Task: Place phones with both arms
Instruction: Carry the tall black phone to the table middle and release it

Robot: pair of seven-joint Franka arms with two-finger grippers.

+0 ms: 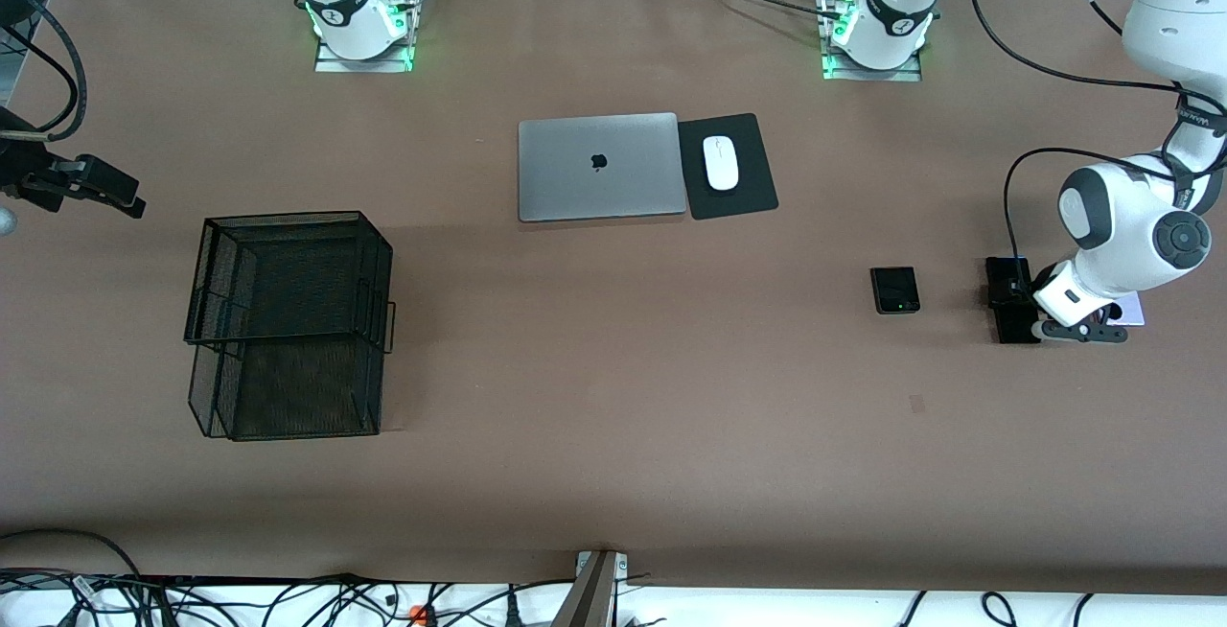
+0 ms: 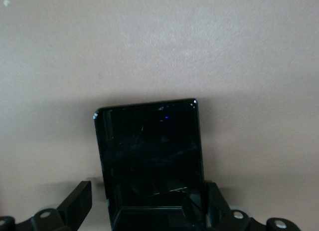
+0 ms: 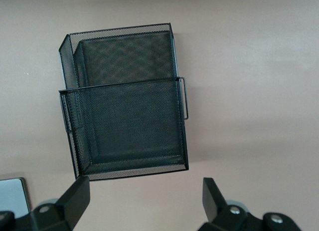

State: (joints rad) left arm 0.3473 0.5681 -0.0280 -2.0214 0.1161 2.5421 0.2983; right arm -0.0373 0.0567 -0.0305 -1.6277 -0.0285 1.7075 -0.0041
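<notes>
I have the left gripper (image 1: 1081, 330) low over the long slim black slab phone (image 1: 1011, 301), which lies flat on the brown counter (image 1: 613, 416) at the left arm's end; its fingers (image 2: 75, 203) stand wide, one to each side of the slab's long edges, and nothing is gripped yet. The small squarish black folded phone (image 1: 895, 290) lies just beside the slab, toward the middle of the counter. A pale lilac-white corner (image 1: 1131, 309) pokes out under the left arm; probably the third phone, mostly hidden. The right gripper (image 1: 105, 188) waits at the right arm's end, fingers wide apart and empty, looking down on the black wire-mesh two-tier tray (image 1: 288, 320). A closed grey laptop (image 1: 599, 167) and a white mouse (image 1: 721, 163) on a black pad (image 1: 729, 167) sit nearer the bases. My read on handling: the slab is stiff, thin, glossy glass, so slippery and crack-prone, with little height to catch. I would pinch across the narrow width at mid-length, squarely on the side edges.
</notes>
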